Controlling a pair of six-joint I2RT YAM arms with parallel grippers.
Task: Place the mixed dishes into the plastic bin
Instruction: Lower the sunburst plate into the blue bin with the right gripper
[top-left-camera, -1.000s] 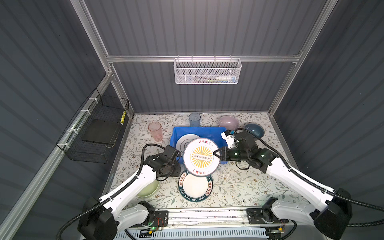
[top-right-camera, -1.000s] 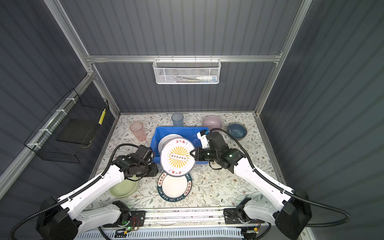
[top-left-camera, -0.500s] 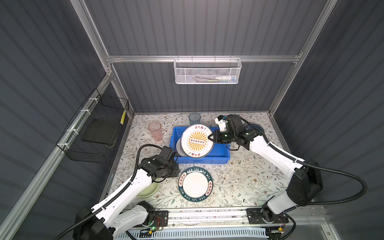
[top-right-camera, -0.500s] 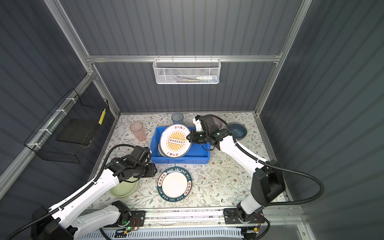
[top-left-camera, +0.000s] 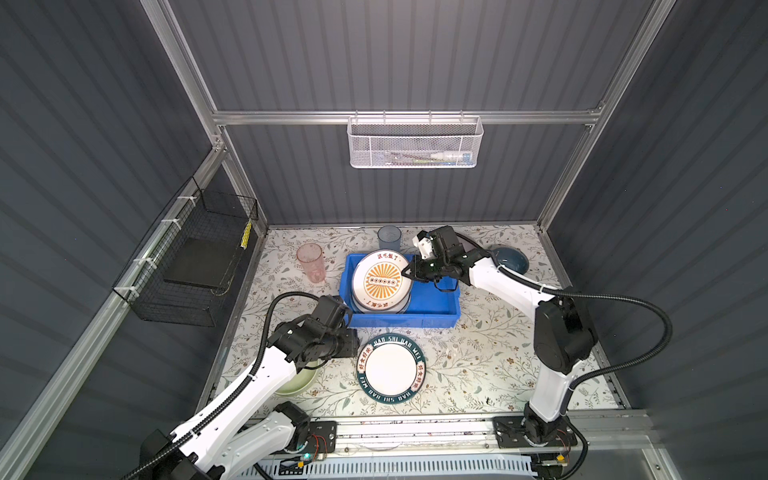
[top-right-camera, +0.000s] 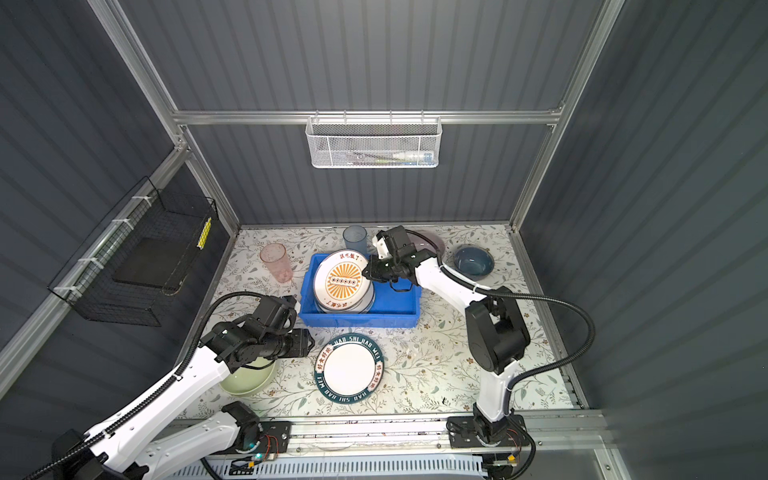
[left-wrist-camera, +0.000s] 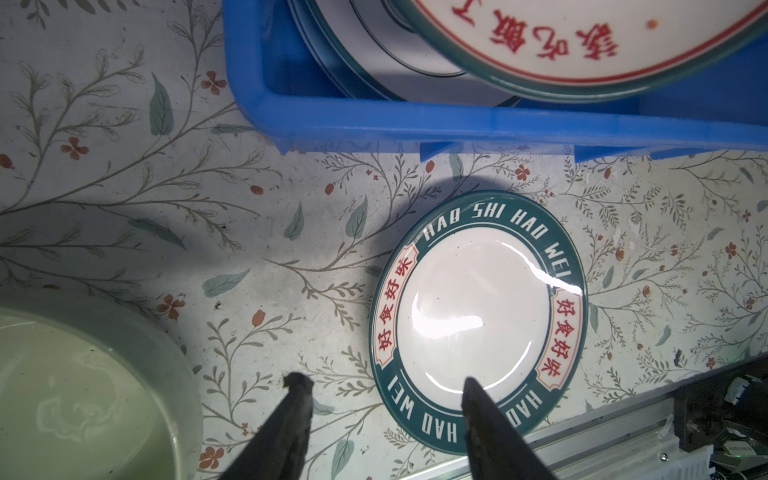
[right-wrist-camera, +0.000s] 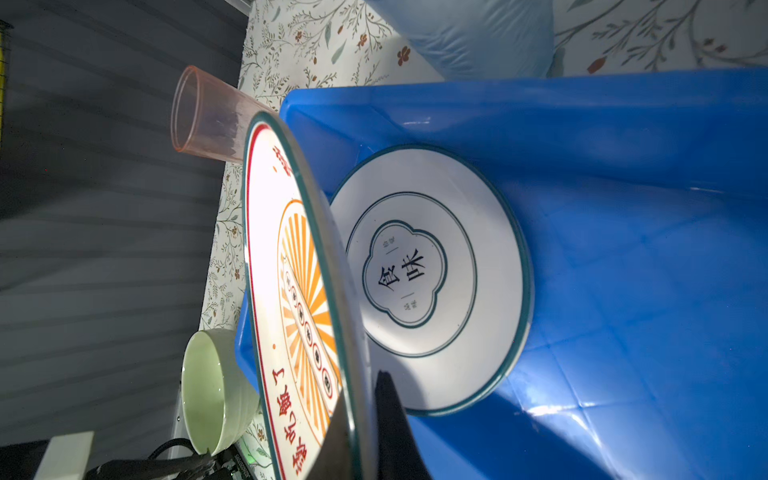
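- The right gripper (top-left-camera: 409, 272) pinches the rim of the sunburst plate (top-left-camera: 380, 282), jaws pressed tight on it.
- That plate hangs tilted over the left half of the blue bin (top-left-camera: 432, 309), above the emblem plate (right-wrist-camera: 415, 270) lying flat inside.
- The left gripper (left-wrist-camera: 382, 382) is spread and empty, by the left edge of the lettered plate (top-left-camera: 390, 370).
- The lettered plate lies on the table (top-left-camera: 478, 353) just in front of the bin, with the green bowl (top-left-camera: 297, 380) to its left.
- The pink tumbler (top-left-camera: 311, 264), blue tumbler (top-left-camera: 389, 239) and dark-blue bowl (top-left-camera: 513, 259) stand outside the bin.
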